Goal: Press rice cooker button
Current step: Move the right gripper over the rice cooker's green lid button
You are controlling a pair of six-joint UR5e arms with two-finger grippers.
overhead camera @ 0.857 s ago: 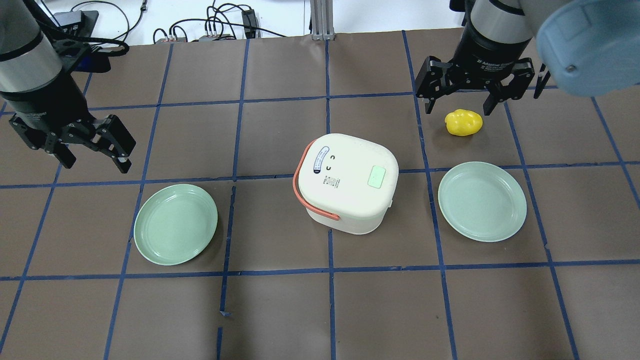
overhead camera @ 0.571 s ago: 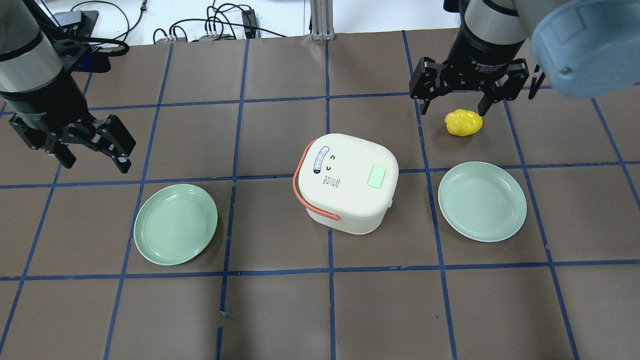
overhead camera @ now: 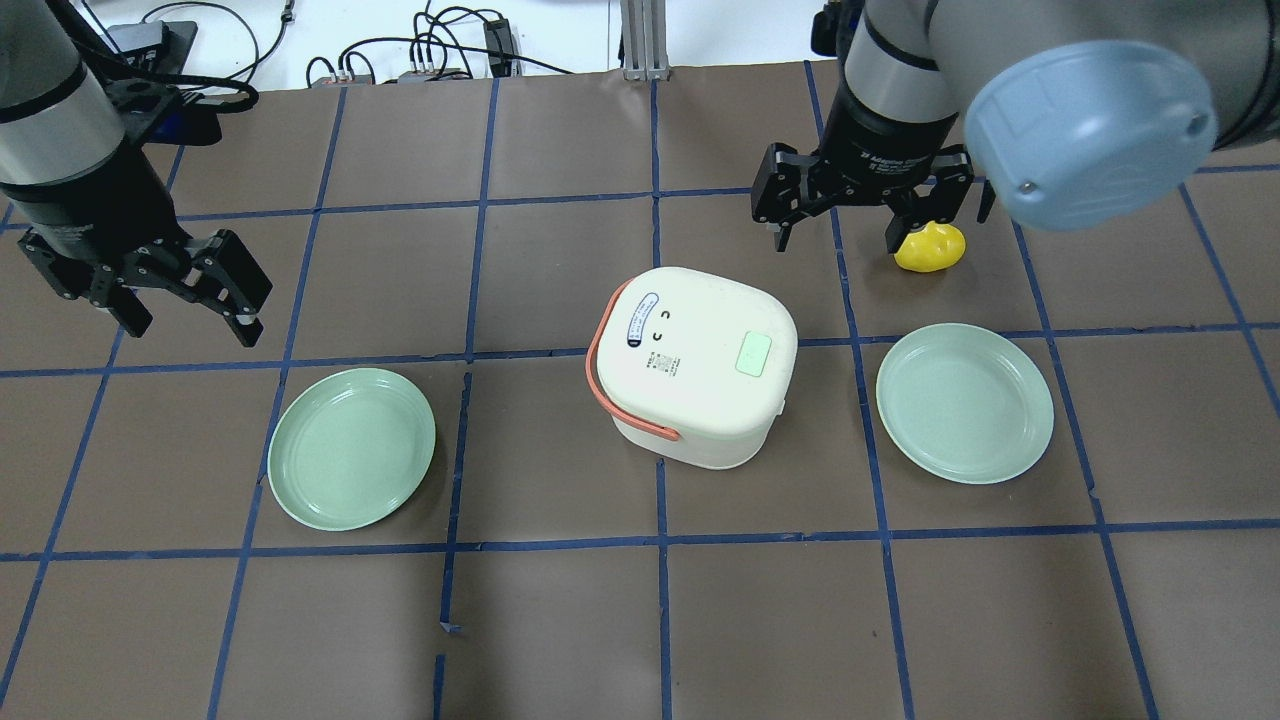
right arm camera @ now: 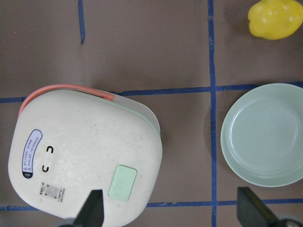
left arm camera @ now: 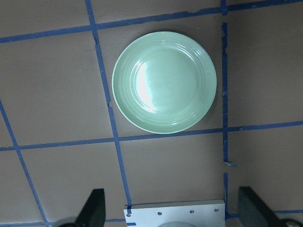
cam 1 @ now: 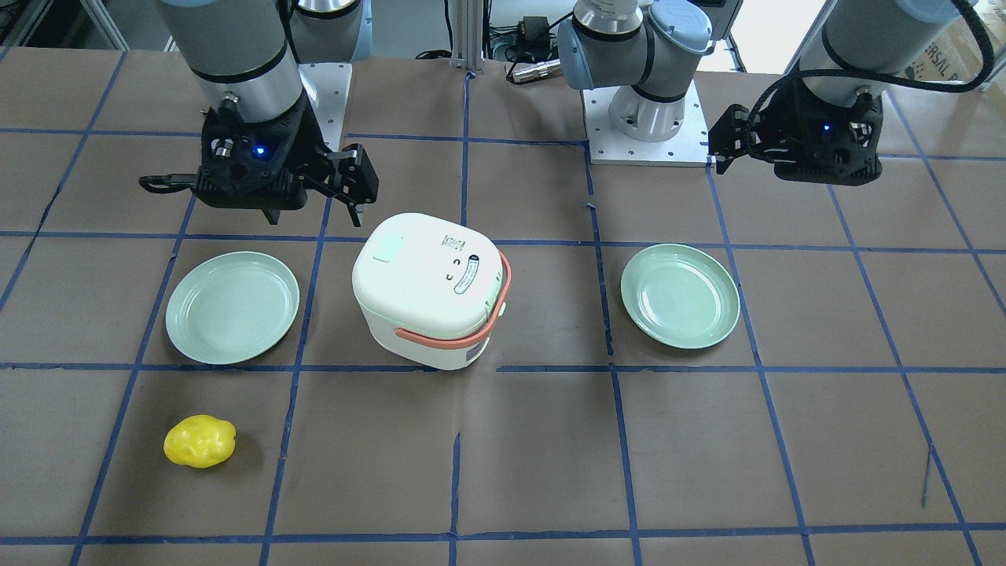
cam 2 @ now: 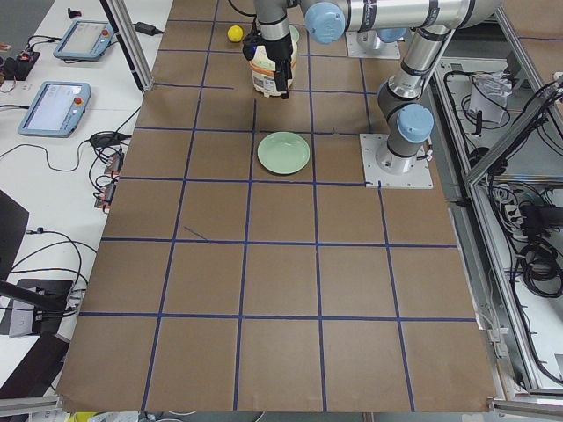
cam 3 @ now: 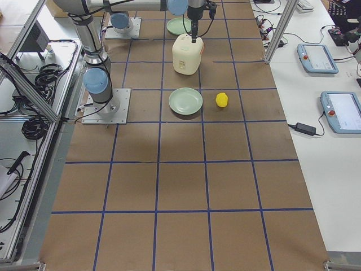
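Note:
The white rice cooker (overhead camera: 690,365) with a coral handle stands at the table's middle, lid shut. A mint-green button (overhead camera: 753,354) sits on its lid. It also shows in the front view (cam 1: 428,303) and in the right wrist view (right arm camera: 87,165), with the button (right arm camera: 122,182) at lower left. My right gripper (overhead camera: 838,236) is open and empty. It hangs above the table just beyond the cooker's far right corner, apart from it. My left gripper (overhead camera: 190,318) is open and empty, far left, above the table beyond the left plate.
Two mint-green plates lie either side of the cooker, the left one (overhead camera: 351,448) and the right one (overhead camera: 964,402). A yellow toy fruit (overhead camera: 930,247) lies beyond the right plate, partly behind my right gripper's finger. Cables run along the far edge.
My right gripper has moved left, toward the cooker, from over the yellow fruit to its left side. It stays open. The left arm and cooker have not moved.

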